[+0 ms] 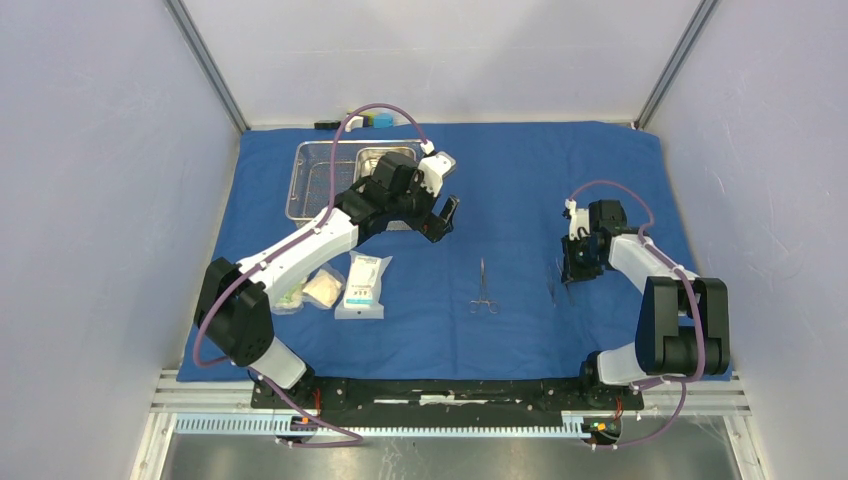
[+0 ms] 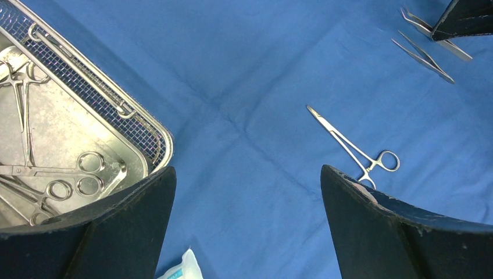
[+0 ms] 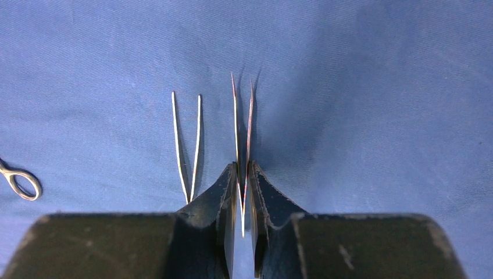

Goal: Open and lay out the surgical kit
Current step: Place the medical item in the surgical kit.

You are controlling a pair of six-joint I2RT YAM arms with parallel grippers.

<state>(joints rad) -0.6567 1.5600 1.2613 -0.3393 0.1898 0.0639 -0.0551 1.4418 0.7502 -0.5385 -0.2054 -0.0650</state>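
Observation:
The blue cloth wrap (image 1: 520,190) lies spread flat over the table. At its back left stands the wire-mesh basket (image 1: 310,185) with the steel pan (image 2: 58,133) inside, and ring-handled instruments (image 2: 81,171) lie in the pan. My left gripper (image 2: 249,180) hovers open beside the basket, nothing between its fingers. One ring-handled clamp (image 1: 484,288) lies alone on the cloth mid-table. My right gripper (image 3: 243,174) is low over the cloth, shut on slim tweezers (image 3: 242,128) that point away from it. A second pair of tweezers (image 3: 187,139) lies just left of them.
Three small packets (image 1: 362,285) lie together on the cloth near the left arm's base; one packet corner (image 2: 183,268) shows under the left gripper. Small black, white and blue blocks (image 1: 365,122) sit beyond the cloth's far edge. Walls close in both sides.

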